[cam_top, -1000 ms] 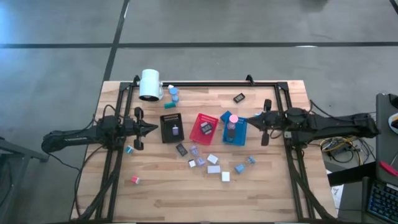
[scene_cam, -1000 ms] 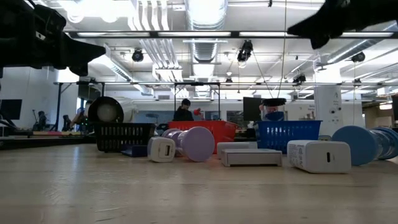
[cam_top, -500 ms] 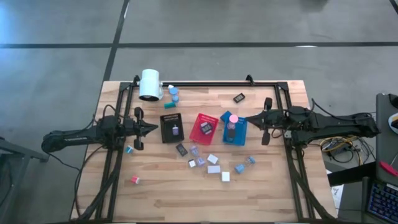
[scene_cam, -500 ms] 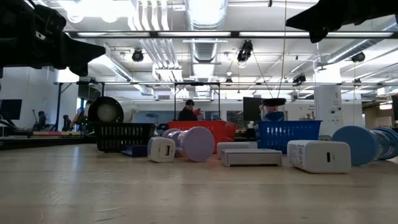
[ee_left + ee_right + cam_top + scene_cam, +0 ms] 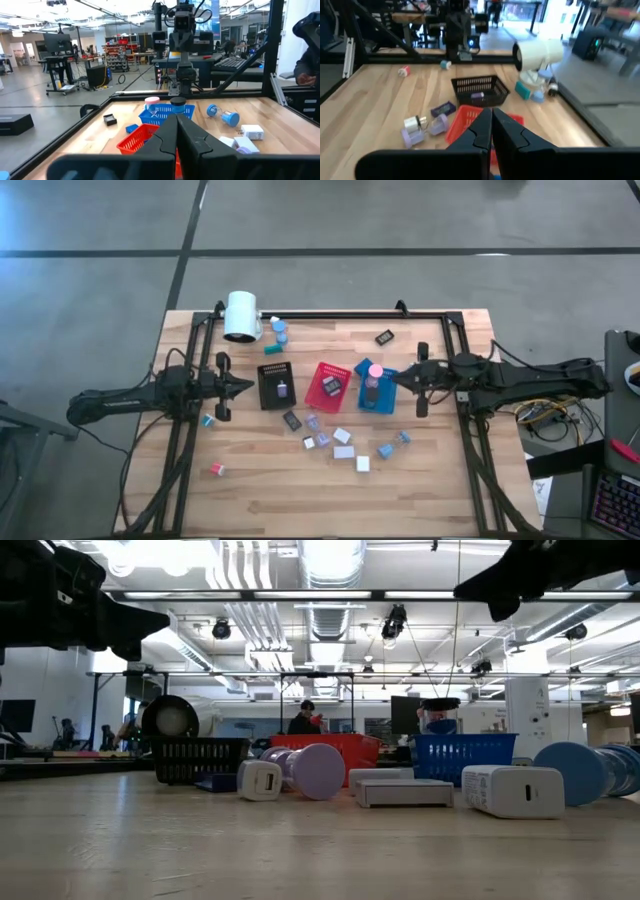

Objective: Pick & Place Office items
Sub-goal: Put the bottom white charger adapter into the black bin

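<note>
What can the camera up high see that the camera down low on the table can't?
Only the high view shows the pink cap on a bottle in the blue tray, a small red piece alone near the table's front, and both arms stretched out. Only the low view shows the room behind, with a person and ceiling lights. Both show the black tray, red tray and white blocks.

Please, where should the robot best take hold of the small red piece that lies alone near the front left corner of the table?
The small red piece lies apart from everything on the table. Probably come straight down from above and close the jaws across its two shorter sides, since nothing crowds it. Its finer shape is too small to tell.
</note>
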You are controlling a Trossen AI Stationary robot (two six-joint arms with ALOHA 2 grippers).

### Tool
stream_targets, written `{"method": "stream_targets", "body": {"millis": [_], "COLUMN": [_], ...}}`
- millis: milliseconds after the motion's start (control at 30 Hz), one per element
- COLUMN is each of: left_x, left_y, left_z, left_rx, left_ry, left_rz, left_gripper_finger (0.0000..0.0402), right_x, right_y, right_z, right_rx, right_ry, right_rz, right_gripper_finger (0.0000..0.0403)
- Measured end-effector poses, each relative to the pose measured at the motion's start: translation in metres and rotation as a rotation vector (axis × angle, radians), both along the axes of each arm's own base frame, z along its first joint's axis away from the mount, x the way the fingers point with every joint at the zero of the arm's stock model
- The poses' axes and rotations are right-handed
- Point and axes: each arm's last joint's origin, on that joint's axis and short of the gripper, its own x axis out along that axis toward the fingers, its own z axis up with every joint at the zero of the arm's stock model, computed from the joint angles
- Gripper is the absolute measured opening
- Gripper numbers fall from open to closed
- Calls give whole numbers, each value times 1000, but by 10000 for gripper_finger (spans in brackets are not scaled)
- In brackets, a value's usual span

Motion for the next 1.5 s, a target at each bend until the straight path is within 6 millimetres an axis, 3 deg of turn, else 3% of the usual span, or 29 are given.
{"method": "stream_targets", "body": {"millis": [200, 400, 733, 900, 1233, 1500], "left_x": [0, 0, 0, 0, 0, 0], "left_y": [0, 0, 0, 0, 0, 1], "left_z": [0, 0, -1, -1, -2, -1], "left_rx": [-3, -3, -1, -1, -7, -7], "left_ry": [0, 1, 10, 10, 10, 3], "left_rz": [0, 0, 0, 0, 16, 23], "left_gripper_finger": [7, 7, 7, 7, 7, 7], "right_x": [21, 50, 90, 106, 130, 148], "right_y": [3, 17, 79, 106, 147, 161], "right_z": [-9, -5, 2, -2, -30, -58], "right_rx": [29, 11, 4, 54, 134, 161], "right_ry": [101, 186, 472, 594, 888, 986], "right_rz": [8, 75, 345, 350, 236, 163], "right_gripper_finger": [24, 78, 166, 195, 250, 267]}}
